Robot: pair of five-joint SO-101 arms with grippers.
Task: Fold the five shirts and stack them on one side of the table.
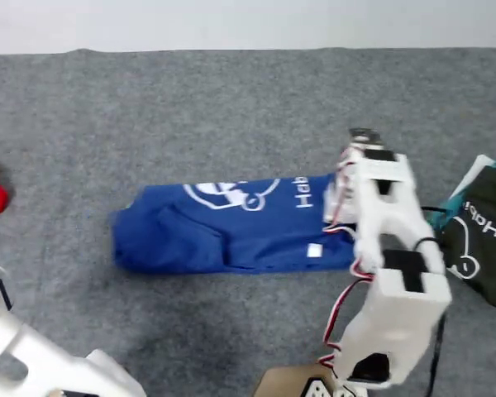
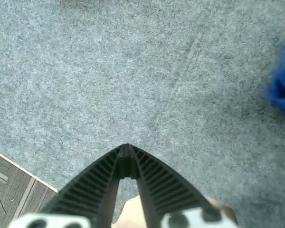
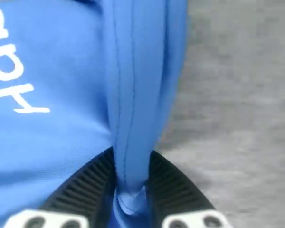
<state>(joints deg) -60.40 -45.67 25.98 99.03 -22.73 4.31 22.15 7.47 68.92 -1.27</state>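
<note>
Blue shirt (image 3: 47, 71): your right fingers (image 3: 88, 183) clamp its right-end fold, and it lies folded lengthwise across the middle of the worktop (image 1: 231, 99). Your left fingers (image 2: 104, 175) are pressed together over grey worktop, near left. A dark shirt (image 1: 479, 240) sits at the right edge.

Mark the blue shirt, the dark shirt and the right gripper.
blue shirt (image 1: 223, 231): high view, middle of the folded body.
dark shirt (image 1: 484, 240): high view, its printed front.
right gripper (image 3: 131, 156): right wrist view, between the fingertips pinching the blue shirt.

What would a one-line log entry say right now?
right fingers: shut on blue shirt edge | left fingers: shut, empty, above grey carpet | dark shirt: aside
</note>
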